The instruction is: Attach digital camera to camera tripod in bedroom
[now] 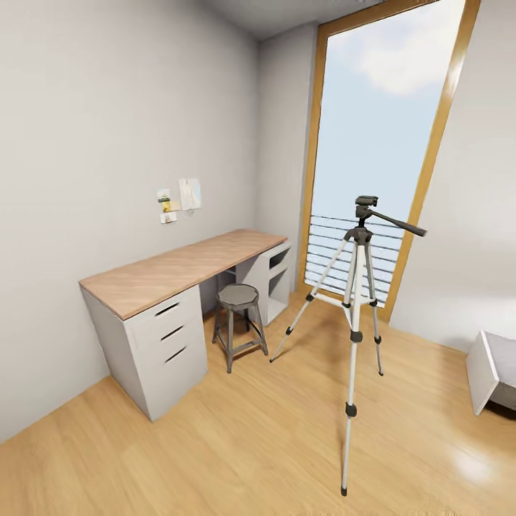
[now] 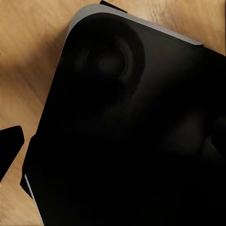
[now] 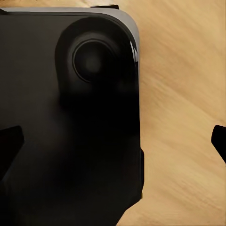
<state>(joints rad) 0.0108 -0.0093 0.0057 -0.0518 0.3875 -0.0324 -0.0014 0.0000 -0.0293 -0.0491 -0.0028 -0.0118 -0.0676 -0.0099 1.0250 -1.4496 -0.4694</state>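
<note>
The camera tripod [image 1: 356, 287] stands on the light wood floor of the bedroom, in front of the tall wood-framed window [image 1: 380, 143]. It has thin silver legs, black joints and a black head [image 1: 366, 204] with a long pan handle pointing right, and nothing is mounted on the head. The digital camera is out of view. My right gripper [image 3: 113, 146] is open and empty, its fingertips [image 3: 9, 146] wide apart over my own black base and the floor. My left gripper [image 2: 113, 150] also hangs over the black base, with one fingertip [image 2: 10, 148] showing far out to the side.
A wood-topped desk [image 1: 179, 272] with grey drawers runs along the left wall, with a grey round-seat stool [image 1: 239, 322] beside it. A corner of the grey-framed bed [image 1: 491, 373] shows at the right edge. Open wood floor [image 1: 251, 444] lies between me and the tripod.
</note>
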